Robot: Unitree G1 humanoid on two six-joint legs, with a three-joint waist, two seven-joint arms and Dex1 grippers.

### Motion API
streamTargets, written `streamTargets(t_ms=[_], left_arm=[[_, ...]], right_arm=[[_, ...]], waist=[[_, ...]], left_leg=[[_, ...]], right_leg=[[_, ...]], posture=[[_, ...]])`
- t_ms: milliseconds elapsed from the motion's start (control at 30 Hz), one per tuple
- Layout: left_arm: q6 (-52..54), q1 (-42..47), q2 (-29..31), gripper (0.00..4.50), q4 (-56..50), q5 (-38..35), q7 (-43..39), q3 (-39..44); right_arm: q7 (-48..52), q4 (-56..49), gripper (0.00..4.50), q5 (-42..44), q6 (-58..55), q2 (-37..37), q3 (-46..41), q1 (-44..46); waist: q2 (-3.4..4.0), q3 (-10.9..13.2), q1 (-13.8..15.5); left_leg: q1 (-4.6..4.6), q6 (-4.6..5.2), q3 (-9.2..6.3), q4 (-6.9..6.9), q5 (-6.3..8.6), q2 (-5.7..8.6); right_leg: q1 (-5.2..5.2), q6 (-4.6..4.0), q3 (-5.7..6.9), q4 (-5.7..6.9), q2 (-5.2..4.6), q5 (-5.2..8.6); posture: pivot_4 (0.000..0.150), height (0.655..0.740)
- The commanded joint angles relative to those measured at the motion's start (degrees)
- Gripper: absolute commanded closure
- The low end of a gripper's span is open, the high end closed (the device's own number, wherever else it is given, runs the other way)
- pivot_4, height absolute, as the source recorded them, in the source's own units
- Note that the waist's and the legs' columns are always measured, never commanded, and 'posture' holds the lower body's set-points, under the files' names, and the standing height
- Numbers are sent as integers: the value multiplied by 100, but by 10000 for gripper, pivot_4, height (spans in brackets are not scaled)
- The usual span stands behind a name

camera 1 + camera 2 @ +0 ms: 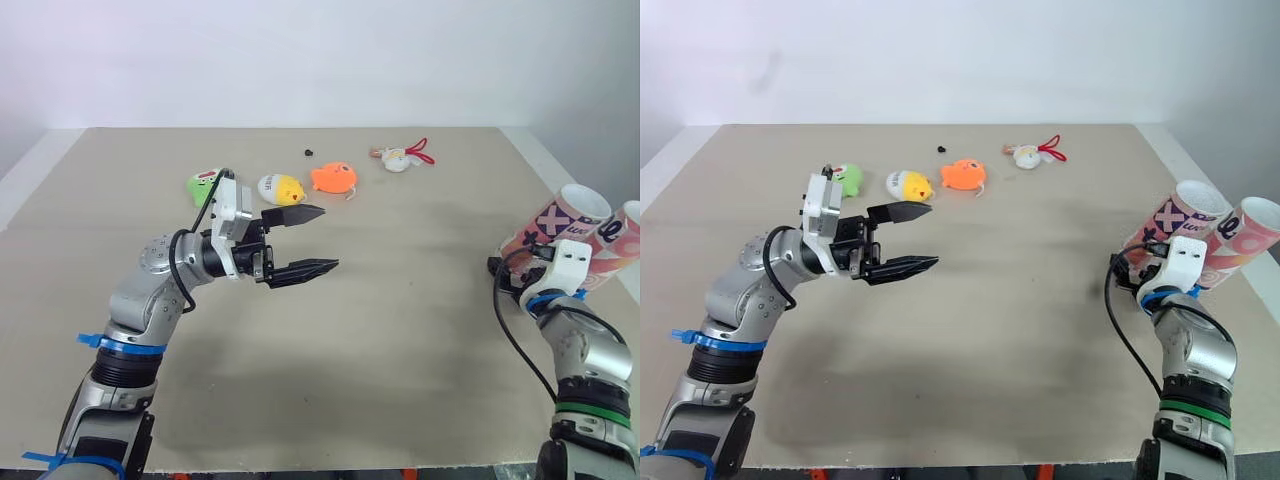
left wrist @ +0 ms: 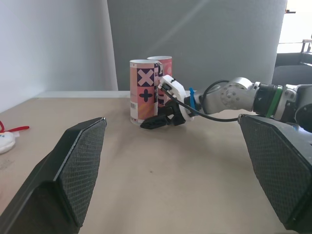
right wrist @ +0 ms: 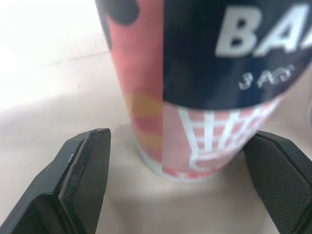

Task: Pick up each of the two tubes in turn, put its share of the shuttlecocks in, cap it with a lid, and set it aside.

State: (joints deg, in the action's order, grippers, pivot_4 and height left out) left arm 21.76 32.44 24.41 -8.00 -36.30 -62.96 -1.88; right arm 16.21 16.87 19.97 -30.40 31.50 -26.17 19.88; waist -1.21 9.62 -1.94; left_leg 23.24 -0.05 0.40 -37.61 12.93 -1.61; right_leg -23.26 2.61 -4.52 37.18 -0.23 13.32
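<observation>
Lab-like test room, beige table [image 1: 400, 330], plain white wall [image 1: 300, 60], grey panel [image 2: 204, 39]

Your head eyes look forward and down from the near edge over the whole beige matte tabletop [image 1: 400, 380]. Your left wrist camera looks low across it at the two upright pink-patterned cardboard tubes [image 2: 144, 92] by the right edge, shared with the head views; your right wrist camera sits very near one tube's foot.
</observation>
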Motion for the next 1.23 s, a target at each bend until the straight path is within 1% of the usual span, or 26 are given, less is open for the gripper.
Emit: streamTargets(t_ms=[33, 200, 300, 367, 433, 500, 567, 600, 667, 733, 833, 1033, 1067, 1167, 1233], left_arm=[[39, 143, 104, 0, -260, -144, -18, 152], [80, 168, 171, 0, -305, -196, -30, 163], [171, 151, 274, 0, -388, -290, -29, 248], [325, 67, 401, 0, -471, -423, -26, 340], [521, -137, 613, 0, -569, -524, -84, 415], [898, -397, 861, 0, -622, -734, -55, 550], [1351, -716, 1011, 0, -586, -987, 278, 869], [1579, -869, 1092, 0, -621, -1095, 447, 983], [1807, -1172, 1191, 0, -820, -1173, 726, 1150], [1873, -1423, 1170, 0, -1012, -1205, 1051, 1330], [1884, -1779, 1163, 0, -1253, -1106, 1411, 1465], [1852, -2282, 1155, 0, -1509, -1121, 1795, 1642], [1854, -2390, 1189, 0, -1549, -1037, 1880, 1625], [1809, -2587, 1256, 0, -1596, -895, 1976, 1594], [1755, -2638, 1174, 0, -1559, -970, 2024, 1655]], right_arm=[[137, -441, 334, 101, -456, 91, 34, -396], [274, -1140, 334, 187, -875, 237, 30, -825], [532, -1637, 334, 375, -1146, 348, -5, -1149], [935, -2107, 334, 761, -1319, 381, -40, -1380], [1555, -2660, 334, 1247, -1507, 467, 69, -1618], [2229, -3467, 334, 1909, -1709, 585, 224, -1855], [2780, -4221, 334, 2477, -1875, 734, 460, -1961], [2915, -4402, 334, 2646, -1940, 780, 557, -1950], [3021, -4538, 334, 2757, -1946, 804, 748, -1852], [3041, -4552, 334, 2796, -1971, 795, 980, -1714], [3076, -4492, 334, 2625, -1877, 737, 1515, -1511], [3108, -4125, 334, 2264, -1595, 545, 2258, -1219], [3118, -4051, 334, 2209, -1545, 506, 2350, -1169], [3128, -3910, 334, 2098, -1440, 418, 2518, -1076], [3157, -3804, 334, 2036, -1376, 378, 2584, -1020]], waist=[[0, 0, -1], [0, 1, 6], [0, 1, 11], [0, 1, 10], [1, 1, 1], [12, 8, -70], [22, 14, -84], [25, 16, -87], [20, 22, -85], [9, 27, -78], [-8, 37, -58], [-11, 39, -39], [-11, 39, -39], [-12, 39, -44], [-13, 40, -44]], left_leg=[[0, 0, 0, 0, 0, 0], [2, 0, -1, 2, 0, 0], [3, 0, 0, 2, 0, 0], [4, 0, -3, 4, 0, -2], [3, 0, -1, 4, 0, -2], [-1, 3, -2, 13, 2, -10], [-1, 3, -2, 13, 2, -12], [-3, 3, -5, 14, 2, -15], [0, 3, -11, 13, 2, -17], [0, 3, -16, 13, 2, -16], [4, 2, -17, 11, 2, -17], [12, -3, -14, 11, 5, -8], [12, -4, -14, 11, 6, -7], [11, -7, -14, 12, 8, -8], [11, -7, -13, 12, 8, -8]], right_leg=[[-1, 0, 0, 0, 0, 0], [-2, 1, 1, 0, 0, 3], [-3, 2, 1, -1, -1, 3], [-4, 0, 2, -1, 1, 5], [-5, 0, 2, -1, 1, 5], [-9, -6, 0, 0, 8, 8], [-12, -6, -1, 2, 8, 8], [-13, -7, -2, 3, 10, 8], [-15, -8, 4, 4, 14, 8], [-12, -9, 10, 3, 9, 11], [-13, -7, 9, 2, -3, 11], [-15, 5, 10, -3, -21, 19], [-16, 6, 9, -3, -22, 19], [-17, 3, 9, -3, -21, 22], [-17, -1, 13, -3, -16, 23]], posture=[[1500, 7400], [1500, 7400], [1500, 7400], [1500, 7400], [1500, 7400], [1500, 7400], [1500, 7400], [1500, 7400], [1500, 7400], [1500, 7400], [1500, 7400], [1500, 7400], [1500, 7400], [1500, 7400], [1500, 7400]])
